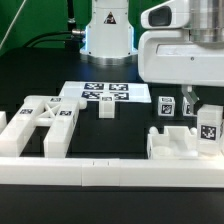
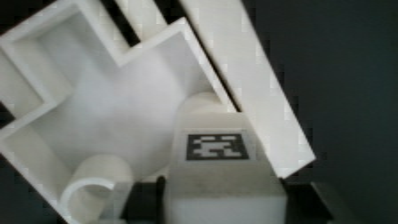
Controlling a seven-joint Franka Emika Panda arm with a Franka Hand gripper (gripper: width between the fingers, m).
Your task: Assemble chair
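No words or numbers legible; only black-and-white square tags (image 2: 217,146) on the marker board (image 1: 72,92) and white chair blocks (image 1: 167,106).

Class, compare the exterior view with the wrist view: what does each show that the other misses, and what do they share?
Only the exterior view: the X-braced frame, the marker board and the robot's base. Only the wrist view: the tag on a side face of a block, seen close up. Both, apparently: the walled white part lying below the arm.

White X-braced frame (image 1: 45,118); white leg block (image 2: 219,150), black-and-white square tag; white marker board (image 1: 105,93); black table (image 1: 115,140).
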